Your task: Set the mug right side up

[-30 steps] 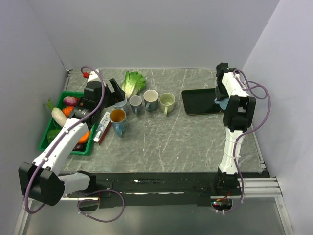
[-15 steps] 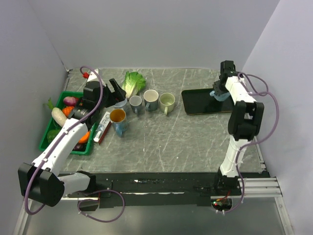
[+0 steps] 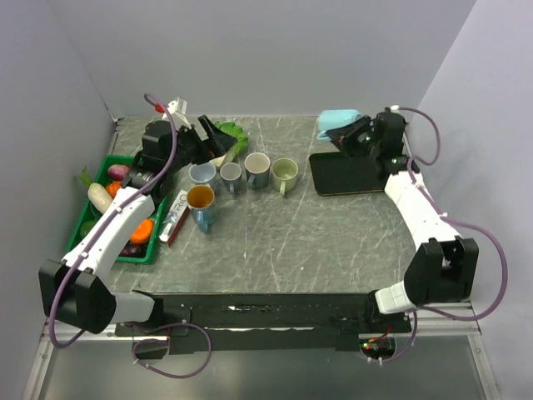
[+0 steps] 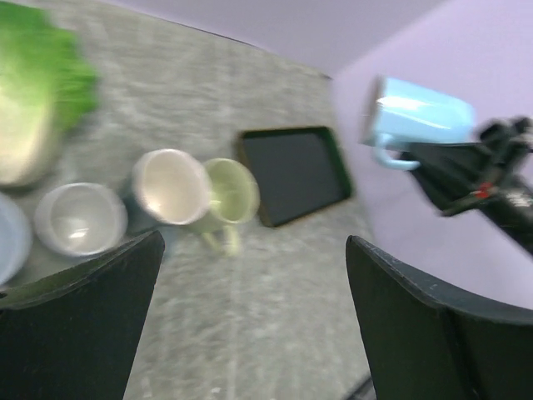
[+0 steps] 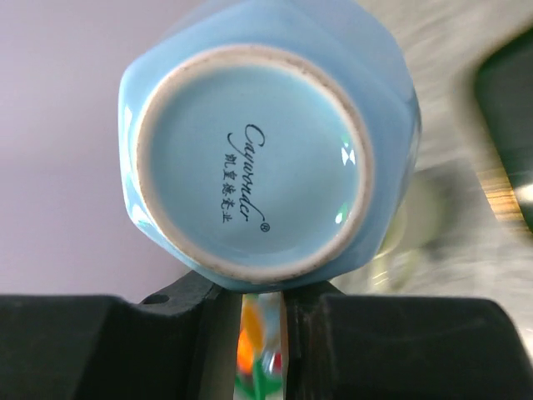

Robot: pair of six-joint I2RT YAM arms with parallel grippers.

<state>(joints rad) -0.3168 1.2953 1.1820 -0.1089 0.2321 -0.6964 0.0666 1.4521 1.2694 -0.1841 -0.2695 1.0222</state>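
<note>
Over the desk (image 3: 275, 242) our right jaws pinch the mug (image 3: 337, 122) by its handle — lifted, not yet upright — left jaws gaping, empty.

Left claw (image 4: 254, 250) spread wide, hovering — right claw (image 5: 262, 300) pinched tight, arm outstretched.

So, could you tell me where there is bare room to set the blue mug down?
The black tray is bare, and so is the table between the row of mugs and the near edge. The left is crowded: green basket, carton, lettuce.
</note>
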